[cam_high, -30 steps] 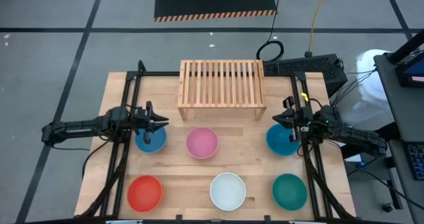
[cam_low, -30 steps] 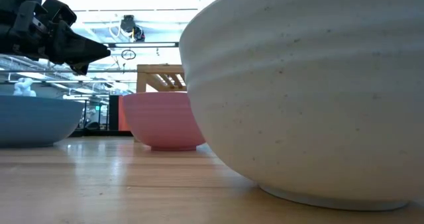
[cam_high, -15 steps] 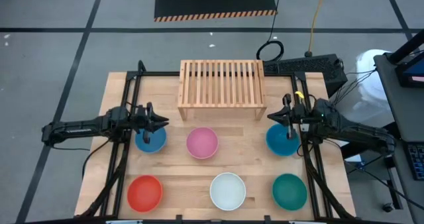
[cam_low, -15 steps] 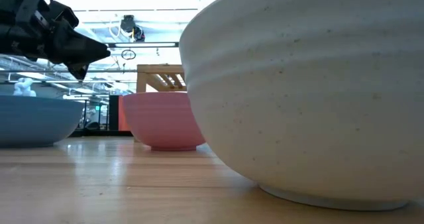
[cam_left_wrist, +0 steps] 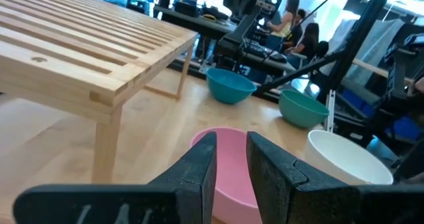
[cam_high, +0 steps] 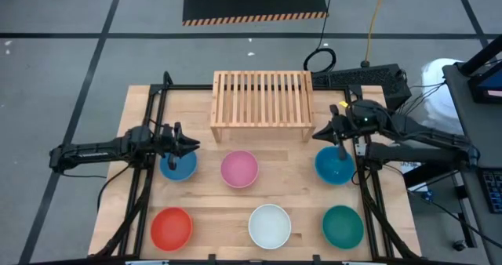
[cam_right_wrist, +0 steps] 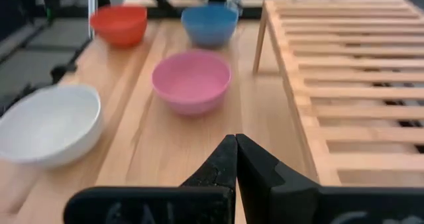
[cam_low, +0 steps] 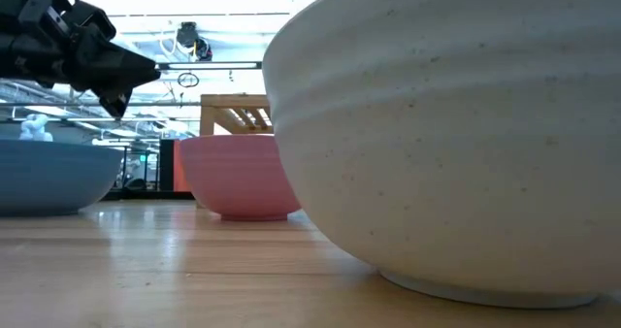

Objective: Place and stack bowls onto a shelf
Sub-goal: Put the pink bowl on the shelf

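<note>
The light-wood shelf stands at the far middle of the table. In front of it lie two rows of bowls: blue, pink and blue, then red, white and teal green. Each rests on its base. My left gripper hangs level over the left blue bowl's far rim, its fingers slightly open with nothing between them. My right gripper is shut and tipped downward, in the air between the shelf's right leg and the right blue bowl.
Black frame rails run along both sides of the table under the arms. In the low view the white bowl fills the foreground. Bare tabletop lies between the bowls. A seated person shows beyond the table.
My right gripper has risen from beside the right blue bowl and tipped from level to pointing downward, drifting a little toward the shelf, still shut. My left gripper has stayed in place and rolled slightly about its own axis. No bowl has moved.
</note>
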Controlling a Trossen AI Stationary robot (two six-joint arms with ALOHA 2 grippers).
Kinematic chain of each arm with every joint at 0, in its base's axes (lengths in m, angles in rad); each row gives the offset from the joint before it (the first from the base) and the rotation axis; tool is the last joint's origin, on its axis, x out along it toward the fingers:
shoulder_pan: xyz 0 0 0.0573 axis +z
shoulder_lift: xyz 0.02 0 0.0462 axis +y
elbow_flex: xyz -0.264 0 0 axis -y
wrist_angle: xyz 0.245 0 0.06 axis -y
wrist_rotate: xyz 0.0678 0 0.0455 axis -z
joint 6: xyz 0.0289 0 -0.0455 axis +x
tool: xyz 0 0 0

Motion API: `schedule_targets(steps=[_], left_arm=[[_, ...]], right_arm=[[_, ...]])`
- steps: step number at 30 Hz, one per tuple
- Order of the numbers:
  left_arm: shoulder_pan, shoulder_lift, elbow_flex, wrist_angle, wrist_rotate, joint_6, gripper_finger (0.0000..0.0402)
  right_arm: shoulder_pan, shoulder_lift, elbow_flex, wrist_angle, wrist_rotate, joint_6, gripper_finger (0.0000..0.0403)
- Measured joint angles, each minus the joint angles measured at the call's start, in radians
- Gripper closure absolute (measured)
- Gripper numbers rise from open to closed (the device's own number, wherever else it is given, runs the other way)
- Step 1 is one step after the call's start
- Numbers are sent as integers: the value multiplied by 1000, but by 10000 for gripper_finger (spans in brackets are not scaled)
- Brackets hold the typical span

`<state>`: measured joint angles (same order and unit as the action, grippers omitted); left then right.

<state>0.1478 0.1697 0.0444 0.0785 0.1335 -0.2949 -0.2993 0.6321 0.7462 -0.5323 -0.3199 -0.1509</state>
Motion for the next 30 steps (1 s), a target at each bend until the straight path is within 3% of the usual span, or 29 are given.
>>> schedule_targets(steps=[9,19,30], left_arm=[[0,0,0,2,1,1,314],[0,0,0,2,1,4,314],[0,0,0,-3,1,84,314]], right_arm=[[0,45,18,-28,0,-12,393],[1,113,18,-18,-2,-38,334],[98,240,18,124,-52,150,279]])
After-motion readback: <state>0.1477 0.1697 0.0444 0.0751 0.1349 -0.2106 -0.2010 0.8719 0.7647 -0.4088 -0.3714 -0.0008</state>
